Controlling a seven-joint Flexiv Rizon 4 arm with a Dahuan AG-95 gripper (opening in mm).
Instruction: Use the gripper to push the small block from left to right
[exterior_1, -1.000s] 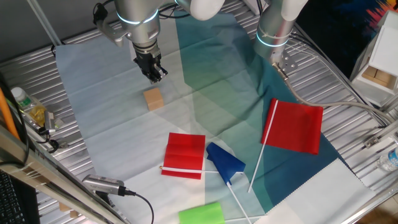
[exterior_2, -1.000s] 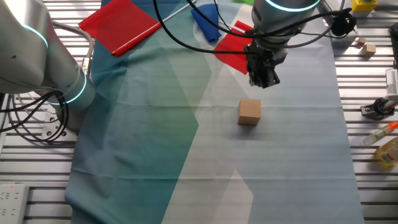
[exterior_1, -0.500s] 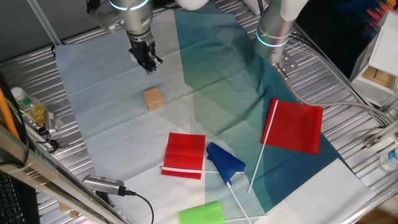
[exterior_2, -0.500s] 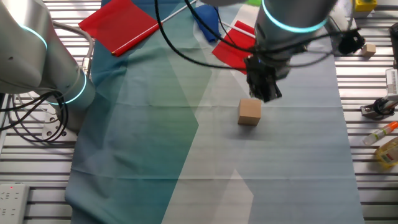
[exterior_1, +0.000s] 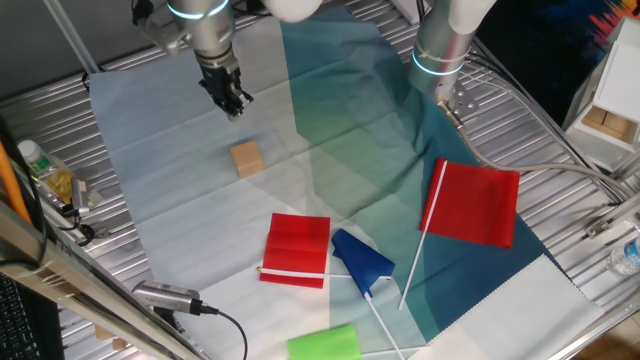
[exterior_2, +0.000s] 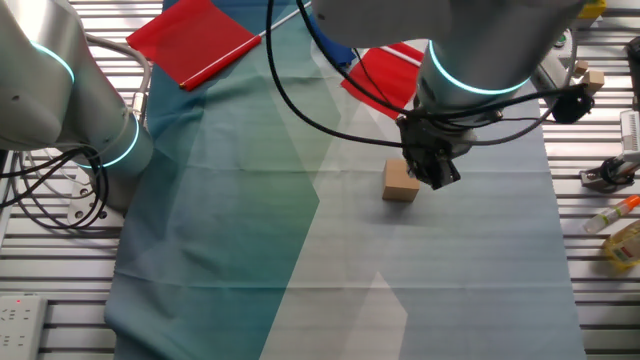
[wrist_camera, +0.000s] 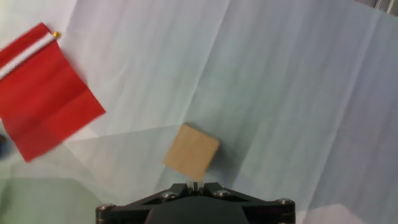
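Note:
The small block (exterior_1: 246, 158) is a tan wooden cube resting on the pale part of the cloth. It also shows in the other fixed view (exterior_2: 400, 182) and in the hand view (wrist_camera: 191, 152). My gripper (exterior_1: 232, 100) hangs from the bulky arm with the cyan ring, behind and a little left of the block, apart from it. In the other fixed view the gripper (exterior_2: 440, 178) stands just right of the block. In the hand view the gripper (wrist_camera: 194, 185) has its black fingers together, empty, with the block just ahead of the tips.
A small red flag (exterior_1: 297, 248), a blue flag (exterior_1: 362, 260) and a large red flag (exterior_1: 473, 203) lie in front of the block. A green piece (exterior_1: 323, 343) lies at the front edge. The slim upright arm (exterior_1: 445, 40) stands at the back right. A bottle (exterior_1: 45, 172) lies at the left.
The gripper has moved back and to the left in one fixed view, away from the block. In the other fixed view it has come lower, beside the block. The block has not moved.

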